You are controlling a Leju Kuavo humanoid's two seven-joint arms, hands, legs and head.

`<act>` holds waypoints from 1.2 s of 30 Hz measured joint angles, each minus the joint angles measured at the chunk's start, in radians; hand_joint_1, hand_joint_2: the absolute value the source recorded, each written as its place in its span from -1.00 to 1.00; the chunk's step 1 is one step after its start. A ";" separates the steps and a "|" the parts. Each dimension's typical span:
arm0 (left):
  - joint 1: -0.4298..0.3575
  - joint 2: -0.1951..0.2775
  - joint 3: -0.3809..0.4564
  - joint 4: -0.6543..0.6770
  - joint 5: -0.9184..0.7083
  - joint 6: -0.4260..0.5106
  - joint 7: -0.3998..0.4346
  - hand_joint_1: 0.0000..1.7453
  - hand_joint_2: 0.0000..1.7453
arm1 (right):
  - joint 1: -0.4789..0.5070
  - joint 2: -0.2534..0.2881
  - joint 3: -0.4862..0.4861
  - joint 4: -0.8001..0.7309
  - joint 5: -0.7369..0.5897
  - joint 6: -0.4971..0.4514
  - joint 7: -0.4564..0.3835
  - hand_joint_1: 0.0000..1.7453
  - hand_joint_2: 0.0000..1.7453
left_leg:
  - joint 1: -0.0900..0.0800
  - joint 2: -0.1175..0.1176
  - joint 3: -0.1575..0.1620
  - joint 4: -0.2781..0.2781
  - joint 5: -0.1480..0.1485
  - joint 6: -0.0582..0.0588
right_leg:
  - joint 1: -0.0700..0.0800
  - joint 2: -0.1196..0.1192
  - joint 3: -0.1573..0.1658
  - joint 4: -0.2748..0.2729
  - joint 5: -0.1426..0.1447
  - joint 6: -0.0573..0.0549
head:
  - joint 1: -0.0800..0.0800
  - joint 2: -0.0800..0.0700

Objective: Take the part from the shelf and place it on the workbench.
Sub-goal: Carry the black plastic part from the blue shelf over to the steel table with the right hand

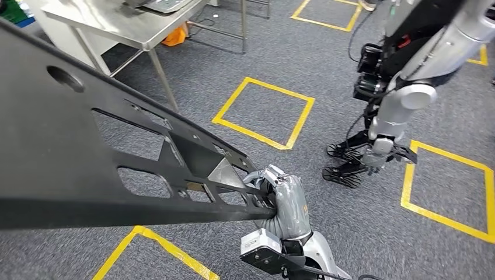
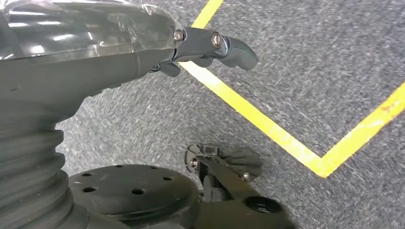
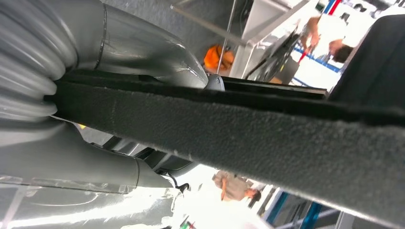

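Part, a large black cut-out panel, fills the frame's left, grasped at its tip by the right hand; left hand hangs released over carpet.

Ahead of the right hand, the way is blocked by the held part; the workbench lies beyond.

I am seeing the part stretching left from my right hand, with the workbench standing beyond it.
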 joint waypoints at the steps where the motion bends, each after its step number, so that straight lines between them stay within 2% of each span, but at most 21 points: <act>1: 0.001 0.000 0.000 0.000 0.000 0.000 0.000 -1.00 1.00 | 0.000 0.000 0.000 0.000 0.000 0.000 0.000 1.00 1.00 | 0.003 0.004 -0.017 0.031 -0.004 -0.003 | 0.000 -0.010 0.001 0.000 -0.002 0.000 | -0.001 0.000; 2: 0.002 0.000 0.000 0.000 0.000 0.000 0.000 -1.00 1.00 | 0.000 0.000 0.000 0.001 0.000 0.000 0.000 1.00 1.00 | 0.006 0.007 -0.017 0.026 0.010 -0.005 | 0.000 -0.019 0.003 0.000 -0.004 0.001 | -0.003 0.000; 3: 0.003 0.001 0.000 0.000 0.000 0.000 0.000 -1.00 1.00 | 0.000 0.000 0.000 0.001 0.000 0.000 0.000 1.00 1.00 | 0.009 0.011 0.003 -0.016 0.040 -0.006 | -0.001 -0.028 0.006 0.000 -0.007 0.003 | -0.004 0.000; 4: 0.003 0.001 0.000 0.000 0.001 0.000 0.000 -1.00 1.00 | 0.000 0.001 0.000 0.001 0.000 0.000 0.000 1.00 1.00 | 0.011 0.021 0.037 -0.086 0.077 -0.007 | -0.001 -0.035 0.010 0.000 -0.010 0.006 | -0.004 0.000; 6: 0.003 0.002 0.000 0.000 0.005 0.002 0.000 -1.00 1.00 | 0.000 0.002 0.000 0.001 0.000 0.002 0.000 1.00 1.00 | 0.008 0.047 0.094 -0.206 0.122 0.000 | 0.001 -0.047 0.019 0.002 -0.018 0.016 | -0.006 0.000; 7: 0.004 0.002 0.000 0.000 0.007 0.003 0.000 -1.00 1.00 | -0.001 0.003 0.000 0.001 0.000 0.003 0.000 1.00 1.00 | 0.004 0.054 0.107 -0.236 0.128 0.006 | 0.003 -0.052 0.023 0.002 -0.021 0.022 | -0.006 0.000; 9: 0.007 0.002 0.000 0.000 0.009 0.006 0.000 -1.00 1.00 | -0.002 0.003 0.001 0.001 0.000 0.004 0.000 1.00 1.00 | -0.001 0.046 0.108 -0.243 0.125 0.020 | 0.003 -0.060 0.029 0.000 -0.025 0.033 | -0.004 0.000; 11: 0.008 0.001 0.000 0.000 0.009 0.008 -0.001 -1.00 1.00 | -0.003 0.003 0.001 0.001 0.000 0.005 0.000 1.00 1.00 | 0.000 0.035 0.113 -0.250 0.128 0.035 | -0.002 -0.044 0.029 0.016 -0.041 0.043 | -0.002 0.000; 13: 0.007 0.001 0.000 0.000 0.009 0.009 -0.002 -1.00 1.00 | -0.004 0.003 0.001 0.001 0.000 0.005 0.000 1.00 1.00 | 0.002 0.024 0.117 -0.256 0.130 0.048 | -0.006 -0.007 -0.008 0.102 -0.091 0.047 | 0.004 0.000; 15: 0.006 0.001 0.000 0.000 0.009 0.009 -0.002 -1.00 1.00 | -0.002 0.003 0.001 0.001 0.000 0.005 0.001 1.00 1.00 | -0.001 0.010 0.117 -0.256 0.129 0.054 | -0.005 0.012 -0.079 0.238 -0.147 0.047 | 0.013 0.000; 16: 0.007 0.001 0.000 0.000 0.009 0.009 -0.002 -1.00 1.00 | -0.001 0.003 0.001 0.001 0.000 0.005 0.001 1.00 1.00 | -0.003 0.002 0.117 -0.255 0.129 0.056 | -0.004 0.014 -0.106 0.283 -0.155 0.047 | 0.017 0.000; 17: 0.007 0.001 0.000 0.000 0.009 0.009 -0.002 -1.00 1.00 | 0.000 0.003 0.001 0.001 0.000 0.005 0.001 1.00 1.00 | -0.004 -0.008 0.118 -0.254 0.128 0.056 | -0.003 0.015 -0.118 0.294 -0.143 0.045 | 0.020 0.000; 18: 0.007 0.001 0.000 0.000 0.010 0.009 -0.002 -1.00 1.00 | 0.001 0.003 0.001 0.001 0.000 0.005 0.001 1.00 1.00 | -0.005 -0.018 0.120 -0.253 0.127 0.056 | -0.002 0.017 -0.108 0.261 -0.112 0.042 | 0.023 0.000; 20: 0.007 0.001 0.000 -0.001 0.009 0.009 -0.002 -1.00 1.00 | 0.000 0.003 0.001 0.001 0.000 0.005 0.001 1.00 1.00 | -0.006 -0.038 0.122 -0.250 0.125 0.053 | -0.001 0.043 -0.051 0.123 -0.036 0.033 | 0.029 0.000; 22: 0.007 0.000 0.001 -0.002 0.010 0.009 -0.002 -1.00 1.00 | 0.000 0.003 0.001 0.001 0.000 0.005 0.001 1.00 1.00 | -0.006 -0.054 0.119 -0.246 0.123 0.046 | 0.000 0.069 -0.013 0.026 -0.001 0.028 | 0.034 0.000; 25: 0.007 0.000 0.001 -0.002 0.011 0.010 -0.002 -1.00 1.00 | -0.001 0.003 0.001 0.001 0.000 0.005 0.001 1.00 1.00 | -0.003 -0.070 0.115 -0.246 0.123 0.028 | 0.002 0.057 -0.008 0.008 0.002 0.020 | 0.032 0.000; 27: 0.006 0.001 0.001 -0.002 0.012 0.011 -0.002 -1.00 1.00 | -0.001 0.003 0.001 0.001 0.000 0.006 0.001 1.00 1.00 | -0.004 -0.049 0.104 -0.215 0.102 0.017 | -0.003 0.039 -0.002 -0.002 0.007 0.010 | 0.025 0.000; 30: 0.006 0.001 0.001 -0.002 0.016 0.011 -0.002 -1.00 1.00 | -0.001 0.003 0.001 0.001 0.000 0.006 0.001 1.00 1.00 | 0.000 -0.003 0.022 -0.043 0.016 0.002 | -0.004 0.007 0.002 -0.007 0.006 0.002 | 0.005 0.000; 32: 0.007 0.001 0.001 -0.002 0.018 0.011 -0.002 -1.00 1.00 | 0.000 0.003 0.001 0.001 0.000 0.006 0.001 1.00 1.00 | 0.006 0.005 -0.017 0.030 0.002 -0.005 | -0.004 -0.014 0.004 -0.006 0.003 0.002 | 0.001 0.000; 33: 0.008 0.001 0.001 -0.002 0.018 0.011 -0.002 -1.00 1.00 | 0.000 0.003 0.001 0.001 0.000 0.006 0.001 1.00 1.00 | 0.009 0.008 -0.008 0.011 0.022 -0.007 | -0.005 -0.023 0.006 -0.006 0.001 0.004 | 0.000 0.000; 36: 0.007 0.001 0.001 -0.002 0.019 0.011 -0.002 -1.00 1.00 | 0.000 0.003 0.001 0.001 0.000 0.006 0.001 1.00 1.00 | 0.011 0.047 0.085 -0.182 0.113 -0.006 | -0.005 -0.045 0.018 -0.004 -0.009 0.016 | -0.006 0.000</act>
